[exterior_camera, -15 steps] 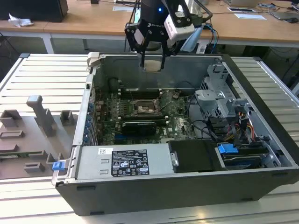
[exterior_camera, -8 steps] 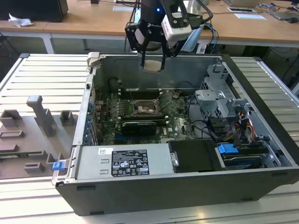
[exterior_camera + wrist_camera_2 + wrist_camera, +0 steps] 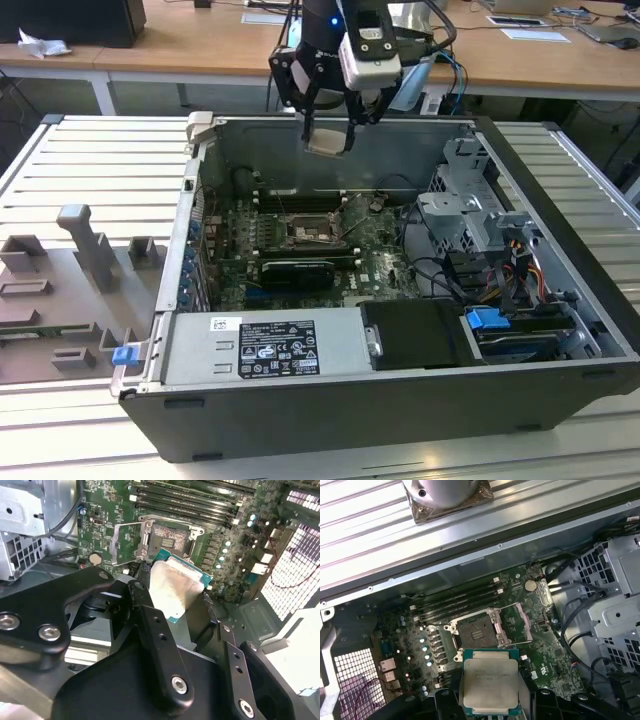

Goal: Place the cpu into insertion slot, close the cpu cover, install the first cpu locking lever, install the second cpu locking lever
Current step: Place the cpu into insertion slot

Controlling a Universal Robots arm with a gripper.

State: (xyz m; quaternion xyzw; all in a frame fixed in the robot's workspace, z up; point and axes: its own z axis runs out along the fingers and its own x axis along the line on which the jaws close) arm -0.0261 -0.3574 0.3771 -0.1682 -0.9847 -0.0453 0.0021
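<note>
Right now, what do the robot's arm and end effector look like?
The end effector is black, with two long flat fingers dotted with silver screws. Above it the arm is dark, carries a white box, and trails black and blue cables.

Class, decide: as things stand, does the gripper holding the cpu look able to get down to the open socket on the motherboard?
Probably yes. The gripper holds the cpu above the open case, the cpu cover is swung off the socket, and nothing lies across it.
</note>
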